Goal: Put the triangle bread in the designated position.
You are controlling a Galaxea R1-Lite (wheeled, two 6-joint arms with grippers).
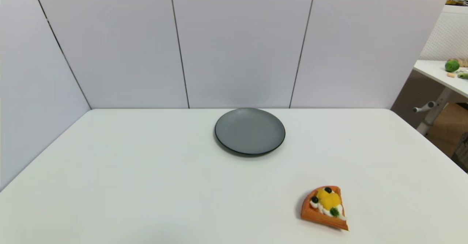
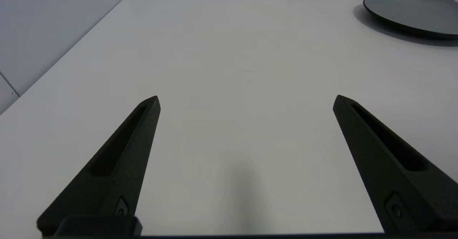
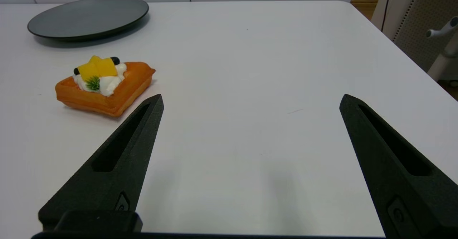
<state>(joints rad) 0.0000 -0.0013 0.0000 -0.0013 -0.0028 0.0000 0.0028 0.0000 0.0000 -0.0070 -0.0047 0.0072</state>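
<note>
Your triangle bread (image 1: 324, 207) lies flat on the white tabletop (image 1: 146, 171), toward its near right corner, toppings up. In the head view its curved crust faces the far edge and its narrow tip points toward the near edge and slightly right, so the long axis runs roughly far-to-near. A dark grey plate (image 1: 249, 131) sits at the middle of the far edge, well apart from the bread.

Your right gripper (image 3: 250, 101) hovers over the tabletop with its fingers spread wide and nothing between them; the bread (image 3: 105, 85) lies just beyond one fingertip, outside the gap. Your left gripper (image 2: 247, 101) is likewise spread wide and empty over bare tabletop.

Neither gripper shows in the head view. The left wrist view catches most of the plate, never the bread; the right wrist view shows both plate (image 3: 87, 15) and bread.
</note>
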